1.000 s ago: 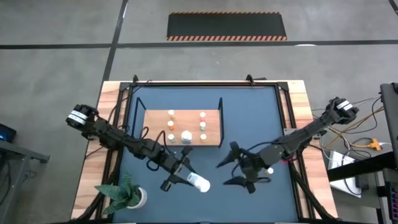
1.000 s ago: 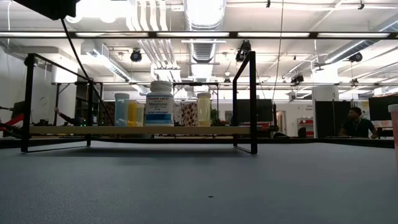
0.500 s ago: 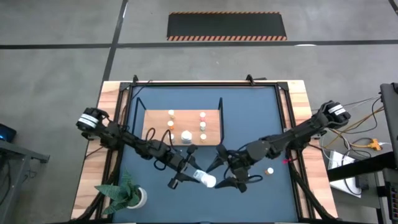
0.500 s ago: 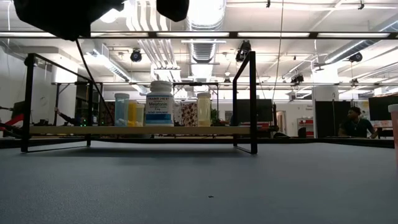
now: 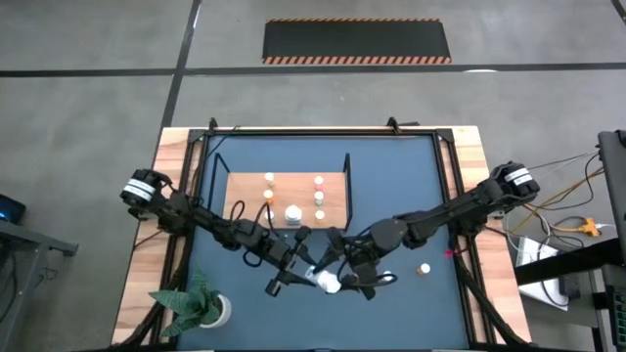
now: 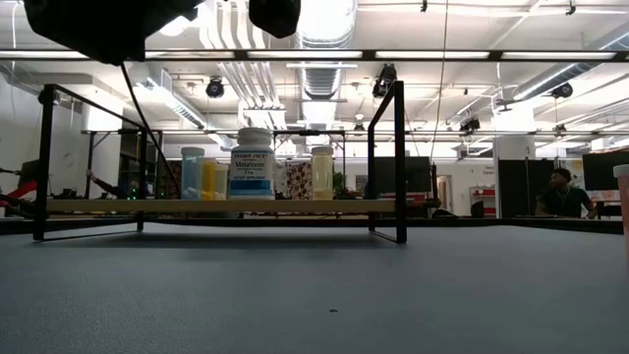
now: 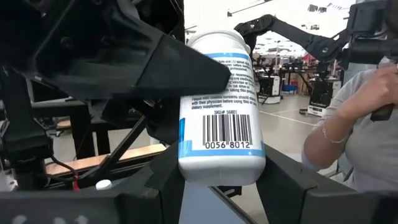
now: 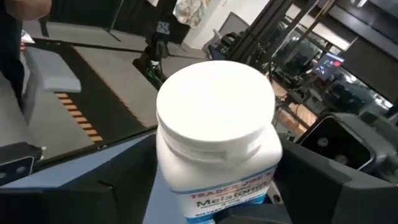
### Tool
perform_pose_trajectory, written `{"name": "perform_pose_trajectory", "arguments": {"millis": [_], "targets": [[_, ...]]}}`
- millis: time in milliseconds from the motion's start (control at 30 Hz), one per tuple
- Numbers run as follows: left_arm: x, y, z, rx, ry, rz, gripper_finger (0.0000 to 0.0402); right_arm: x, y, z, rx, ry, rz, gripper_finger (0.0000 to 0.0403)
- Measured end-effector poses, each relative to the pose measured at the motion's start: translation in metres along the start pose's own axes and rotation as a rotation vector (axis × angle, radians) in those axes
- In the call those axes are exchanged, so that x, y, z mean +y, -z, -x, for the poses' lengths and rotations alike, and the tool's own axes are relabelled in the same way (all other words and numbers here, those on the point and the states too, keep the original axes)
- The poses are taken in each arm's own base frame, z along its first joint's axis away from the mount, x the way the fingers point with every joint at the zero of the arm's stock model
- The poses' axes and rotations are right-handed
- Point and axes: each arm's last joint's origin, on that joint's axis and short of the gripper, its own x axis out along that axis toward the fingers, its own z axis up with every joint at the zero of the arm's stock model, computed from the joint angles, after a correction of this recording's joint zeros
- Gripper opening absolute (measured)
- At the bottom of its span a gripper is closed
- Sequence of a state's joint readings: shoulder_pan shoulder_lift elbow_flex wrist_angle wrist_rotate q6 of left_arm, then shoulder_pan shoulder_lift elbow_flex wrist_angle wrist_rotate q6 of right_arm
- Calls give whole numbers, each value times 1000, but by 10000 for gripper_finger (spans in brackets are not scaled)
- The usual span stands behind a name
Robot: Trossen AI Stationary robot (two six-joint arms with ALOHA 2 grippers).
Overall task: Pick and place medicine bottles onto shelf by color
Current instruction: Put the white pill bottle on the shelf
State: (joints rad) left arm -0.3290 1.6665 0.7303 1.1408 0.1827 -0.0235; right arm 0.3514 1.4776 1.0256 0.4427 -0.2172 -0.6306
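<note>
1. Jaws of the left gripper [image 5: 311,275] are clamped on a large white bottle [image 5: 326,282], held lifted above the near middle of the dark blue surface [image 5: 411,176], near side of the shelf.
2. Left wrist view: the bottle [image 7: 219,109] sits between the two dark fingers [image 7: 165,165], barcode label facing the camera, and the other arm's dark finger lies against its side.
3. Right gripper [image 5: 344,277] has its jaws spread around the same bottle from the right, one on each side; whether they press it yet, cannot tell.
4. Right wrist view: the bottle's white cap [image 8: 214,102] points at the camera, a blue "Melatonin" label below it, right fingers [image 8: 323,177] flanking it.
5. Shelf [image 5: 287,200], a light-brown board with black frame ends, stands in the far left part of the surface and carries six small bottles plus one larger white one [image 5: 291,214] at its near edge.
6. One small white-capped orange bottle [image 5: 424,268] stands alone on the surface, right of both grippers.
7. Potted plant [image 5: 201,305] at the near left corner.
8. Low view: the shelf [image 6: 216,206] with a labelled white bottle [image 6: 253,165] at the front.
</note>
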Motion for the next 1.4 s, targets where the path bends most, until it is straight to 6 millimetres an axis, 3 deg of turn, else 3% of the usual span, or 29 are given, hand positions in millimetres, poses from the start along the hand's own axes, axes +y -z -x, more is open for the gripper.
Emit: {"name": "perform_pose_trajectory", "arguments": {"millis": [200, 333, 633, 833, 933, 1100, 1267, 1400], "targets": [[0, 0, 0, -1, 3, 7, 147, -1, 0, 1, -4, 3, 9, 215], [3, 0, 1, 2, -3, 25, 159, -1, -1, 1, 3, 3, -28, 214], [8, -3, 5, 52, -60, -45, 243, -4, -9, 18, 101, 23, -185, 217], [10, -12, 11, 112, -197, -163, 255, -5, -17, 37, 199, 61, -375, 219], [13, -14, 15, 153, -311, -217, 255, -2, -18, 47, 303, 187, -449, 220], [15, -18, 18, 188, -422, -288, 256, 7, -24, 60, 473, 573, -526, 220], [18, -22, 13, 174, -488, -340, 256, 14, -29, 69, 477, 1100, -609, 221], [23, -27, 7, 122, -645, -374, 256, 21, -17, 60, 467, 1318, -609, 221]]}}
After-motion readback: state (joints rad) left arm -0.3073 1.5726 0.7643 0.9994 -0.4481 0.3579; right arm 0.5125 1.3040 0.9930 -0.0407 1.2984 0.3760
